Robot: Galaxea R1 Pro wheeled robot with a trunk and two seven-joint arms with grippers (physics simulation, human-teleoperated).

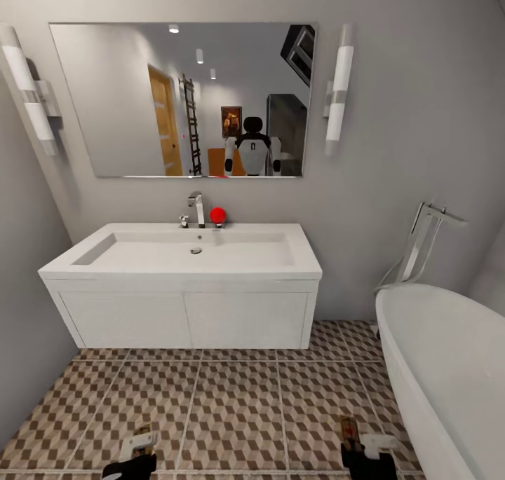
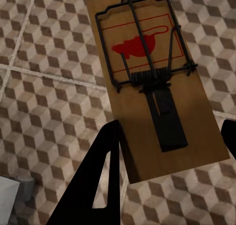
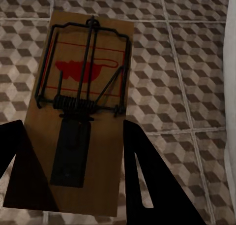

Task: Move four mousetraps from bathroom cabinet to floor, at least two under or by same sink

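— Two mousetraps are up off the tiles, one per claw. Where do they sit against the sink?

— Both are out in front of it, over the bathroom floor. The left gripper is before the sink's left door; the right gripper is off past the sink's right corner, close beside the bathtub.

— Are the claws clamped?

— The left one is closed on its mousetrap: in the left wrist view the dark fingers press the board's near end from both sides, and the board hangs tilted above the cube-pattern tiles. The right one likewise grips its mousetrap, fingers flanking the near end, spring bar and red mouse mark facing up.

— How high above the floor?

— Hard to say; from the head view both seem low, but the boards are only small tan slivers at the picture's lower edge.

— And around the sink?

— A chrome faucet stands at the back of the basin with a red ball just beside it. A mirror hangs above the sink, flanked by two wall lights.
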